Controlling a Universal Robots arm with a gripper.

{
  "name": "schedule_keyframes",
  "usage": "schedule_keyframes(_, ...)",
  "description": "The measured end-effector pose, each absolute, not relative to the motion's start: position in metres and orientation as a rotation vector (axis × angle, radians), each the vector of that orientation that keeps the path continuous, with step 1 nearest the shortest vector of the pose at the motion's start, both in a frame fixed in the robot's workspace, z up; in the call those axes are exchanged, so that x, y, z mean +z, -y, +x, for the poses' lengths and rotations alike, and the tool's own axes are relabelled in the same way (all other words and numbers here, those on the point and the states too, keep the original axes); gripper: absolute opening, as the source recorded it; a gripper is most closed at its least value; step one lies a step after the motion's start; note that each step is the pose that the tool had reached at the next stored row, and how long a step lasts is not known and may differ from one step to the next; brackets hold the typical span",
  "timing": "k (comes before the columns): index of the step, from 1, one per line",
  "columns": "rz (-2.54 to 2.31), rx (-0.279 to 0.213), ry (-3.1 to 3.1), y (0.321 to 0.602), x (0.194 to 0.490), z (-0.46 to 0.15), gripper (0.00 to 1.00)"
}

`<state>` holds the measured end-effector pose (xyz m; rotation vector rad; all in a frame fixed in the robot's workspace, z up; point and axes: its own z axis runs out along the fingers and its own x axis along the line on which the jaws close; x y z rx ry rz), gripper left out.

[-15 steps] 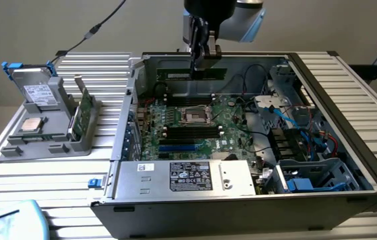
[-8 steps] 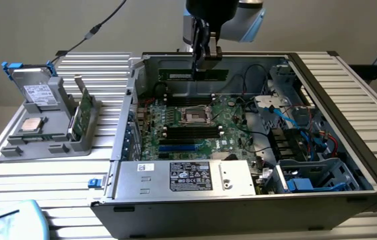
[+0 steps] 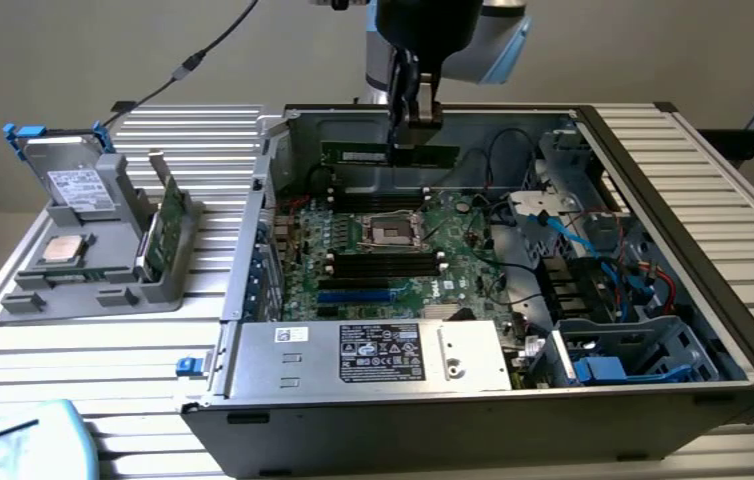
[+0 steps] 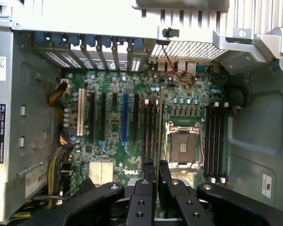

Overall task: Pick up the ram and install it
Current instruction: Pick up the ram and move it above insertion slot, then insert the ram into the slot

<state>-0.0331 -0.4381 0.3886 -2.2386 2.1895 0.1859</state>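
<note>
The ram (image 3: 350, 153) is a thin dark-green stick hanging level over the back of the open computer case, above the motherboard (image 3: 464, 270). My gripper (image 3: 413, 132) comes down from above and is shut on the stick's top edge near its middle. In the wrist view the ram (image 4: 158, 123) appears edge-on as a thin line running out from between the fingertips of the gripper (image 4: 156, 165). It lines up over the black memory slots (image 4: 150, 127) beside the processor socket (image 4: 183, 143). More memory slots (image 4: 214, 141) lie on the socket's other side.
A grey holder (image 3: 97, 275) at the exterior view's left carries a hard drive (image 3: 77, 185), a square silver chip (image 3: 64, 250) and a green card (image 3: 164, 225). The power supply (image 3: 377, 355) fills the case front. Cables and a drive cage (image 3: 617, 350) crowd the exterior view's right.
</note>
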Motion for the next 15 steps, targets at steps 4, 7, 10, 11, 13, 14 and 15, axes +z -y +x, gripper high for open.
schedule_keyframes(4, -2.218, 0.183, -2.206, 0.437, 0.386, -0.031, 0.15)
schedule_keyframes(7, -2.207, 0.179, -2.216, 0.436, 0.384, -0.029, 0.15)
schedule_keyframes(10, -2.203, 0.174, -2.220, 0.433, 0.380, -0.029, 0.15)
schedule_keyframes(11, -2.203, 0.172, -2.221, 0.432, 0.379, -0.029, 0.15)
schedule_keyframes(13, -2.205, 0.168, -2.223, 0.429, 0.377, -0.028, 0.15)
schedule_keyframes(14, -2.207, 0.164, -2.225, 0.428, 0.376, -0.028, 0.15)
schedule_keyframes(15, -2.209, 0.159, -2.227, 0.426, 0.375, -0.028, 0.15)
